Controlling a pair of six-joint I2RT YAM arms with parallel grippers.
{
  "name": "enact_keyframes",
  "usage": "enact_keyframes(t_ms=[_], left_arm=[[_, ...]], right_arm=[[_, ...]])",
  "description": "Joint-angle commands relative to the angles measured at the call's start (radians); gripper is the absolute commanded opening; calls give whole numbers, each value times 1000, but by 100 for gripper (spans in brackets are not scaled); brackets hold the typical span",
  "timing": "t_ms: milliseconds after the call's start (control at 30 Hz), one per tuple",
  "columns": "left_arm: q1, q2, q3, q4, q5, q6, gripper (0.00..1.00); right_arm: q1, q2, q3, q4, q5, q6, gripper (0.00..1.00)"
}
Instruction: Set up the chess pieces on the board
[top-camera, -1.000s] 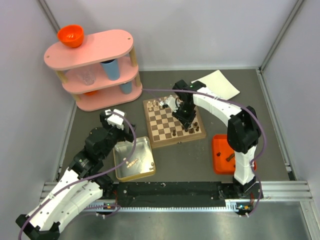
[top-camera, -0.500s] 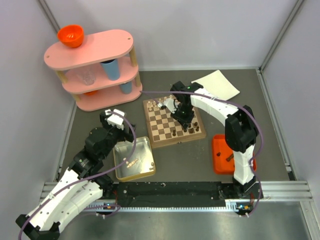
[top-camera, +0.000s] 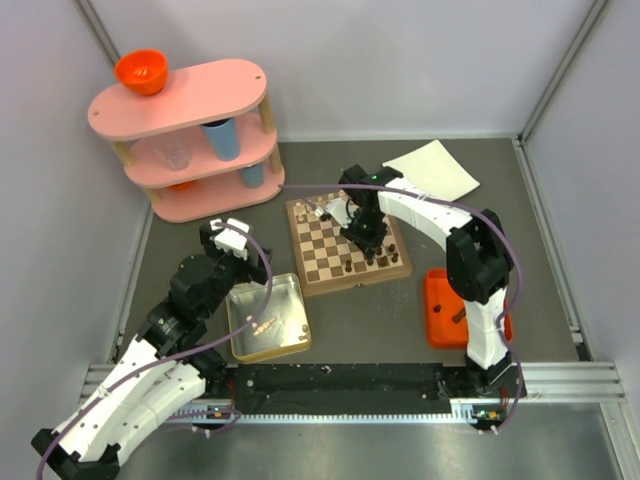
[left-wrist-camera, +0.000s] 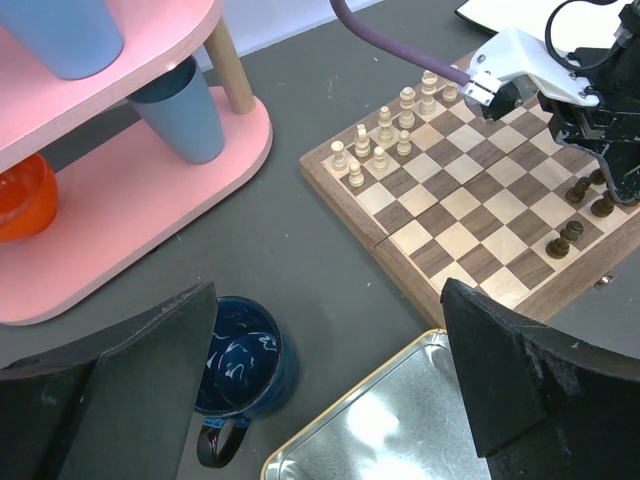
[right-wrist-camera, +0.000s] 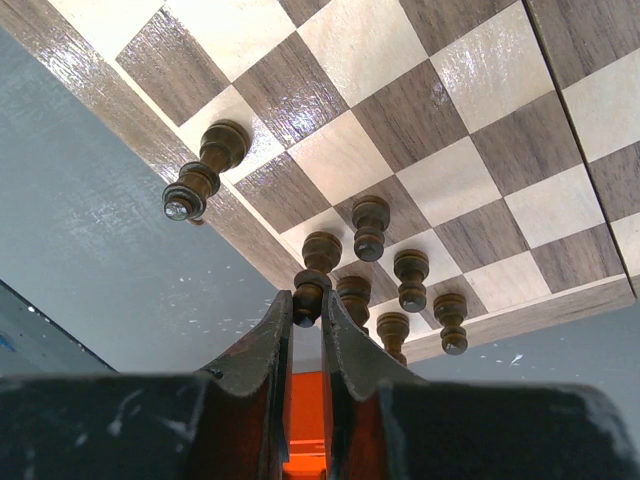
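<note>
The board (top-camera: 327, 243) lies mid-table. It also shows in the left wrist view (left-wrist-camera: 470, 200) and the right wrist view (right-wrist-camera: 330, 90). Several cream pieces (left-wrist-camera: 385, 135) stand at its far left corner. Several dark pieces (top-camera: 381, 259) stand near its right front corner. My right gripper (top-camera: 365, 232) is over the board's right side. In the right wrist view this gripper (right-wrist-camera: 307, 300) is shut on the head of a dark piece (right-wrist-camera: 322, 250) at the edge row; I cannot tell whether its base touches. My left gripper (left-wrist-camera: 330, 330) is open and empty, off the board's left.
A silver tin (top-camera: 236, 345) with a few cream pieces lies front left. A blue mug (left-wrist-camera: 235, 365) stands under my left gripper. A pink shelf (top-camera: 190, 140) with cups is back left. An orange tray (top-camera: 440, 300) with two dark pieces is right, and white paper (top-camera: 435, 168) lies behind.
My right gripper has shifted slightly left and down over the board. The left arm has not moved.
</note>
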Motion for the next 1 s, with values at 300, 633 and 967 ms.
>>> enact_keyframes(t_ms=[300,633,967], left_arm=[[5,-2,8,38,2,11,99],[5,0,10,35,2,11,99],[5,-3,8,36,2,13,99]], right_arm=[[14,0,-24,14,6,14,6],[14,1,-30,14,7,16,8],[14,-8,-19,14,6,19,18]])
